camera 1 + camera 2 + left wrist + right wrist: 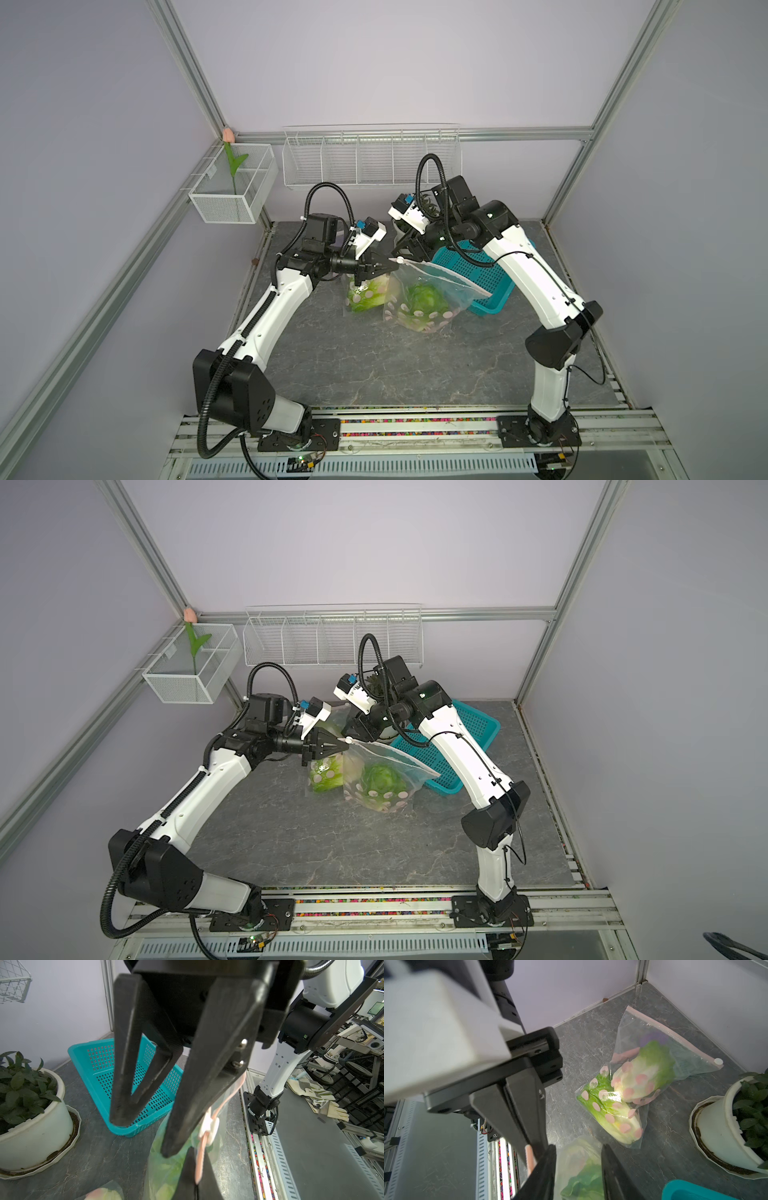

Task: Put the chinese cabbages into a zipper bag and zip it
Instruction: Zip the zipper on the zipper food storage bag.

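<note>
Top views are both showing the two arms reaching in from the near rail over the grey desk (353,365). Toward the middle, the zipper bag (419,276) is sitting with its bottom on the desk and one top corner raised. One of the chinese cabbages (426,299) is showing green through the clear, pink-dotted plastic, and I cannot tell whether another is lying under it.

The left gripper (344,746) is holding that raised corner. Its fingers are pressed together, pinching the pink zipper strip (200,1159) right beside the white slider (209,1128). The right gripper (145,1136) is hanging just beside the same corner with its fingers (123,1076) spread apart over the bag, not closing on anything. One of them is crossing in front of the strip, close to the slider.

The bag's far edge is leaning over the rim of the teal basket (99,1068). Just beside the held bag, on the left arm's side, a second bag (631,1030) is lying flat on the desk. Two more chinese cabbages are lying inside it, touching each other, and its own slider is sitting at one end of its strip.

Farther back, a dark-leaved plant in a white pot (35,1126) is standing on the desk. White wire racks (370,162) are hanging on the back wall.
</note>
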Robot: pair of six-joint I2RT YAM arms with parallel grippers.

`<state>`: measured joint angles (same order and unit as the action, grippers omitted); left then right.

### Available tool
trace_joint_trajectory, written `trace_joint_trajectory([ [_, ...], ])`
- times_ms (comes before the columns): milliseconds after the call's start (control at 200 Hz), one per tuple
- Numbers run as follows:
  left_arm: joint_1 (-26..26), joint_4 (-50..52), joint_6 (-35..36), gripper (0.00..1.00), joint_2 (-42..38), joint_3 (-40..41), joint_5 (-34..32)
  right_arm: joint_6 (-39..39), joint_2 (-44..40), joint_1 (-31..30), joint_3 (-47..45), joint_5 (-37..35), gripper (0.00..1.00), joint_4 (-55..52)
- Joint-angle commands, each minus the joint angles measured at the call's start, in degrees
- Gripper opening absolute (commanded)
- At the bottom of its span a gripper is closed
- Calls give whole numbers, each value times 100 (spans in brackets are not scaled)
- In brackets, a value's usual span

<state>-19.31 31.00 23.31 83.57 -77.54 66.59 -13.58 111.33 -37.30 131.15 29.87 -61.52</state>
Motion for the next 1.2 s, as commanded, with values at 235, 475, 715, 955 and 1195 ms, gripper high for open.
trace_joint_trajectory([
  [235,-7,235,337,0,-17,36,-302,140,-494,144,-178,335,41,-204],
  [475,-11,226,333,0,2,-11,-308,-20,-644,8,-556,182,49,-218],
  [715,-15,231,330,0,-32,-26,-269,-105,-277,-32,-219,66,45,-295],
  [955,-8,248,344,0,1,-45,-295,-123,-181,-67,-146,205,32,-317],
  [1195,-7,233,339,0,10,-51,-308,-134,-172,-84,-222,221,22,-313],
])
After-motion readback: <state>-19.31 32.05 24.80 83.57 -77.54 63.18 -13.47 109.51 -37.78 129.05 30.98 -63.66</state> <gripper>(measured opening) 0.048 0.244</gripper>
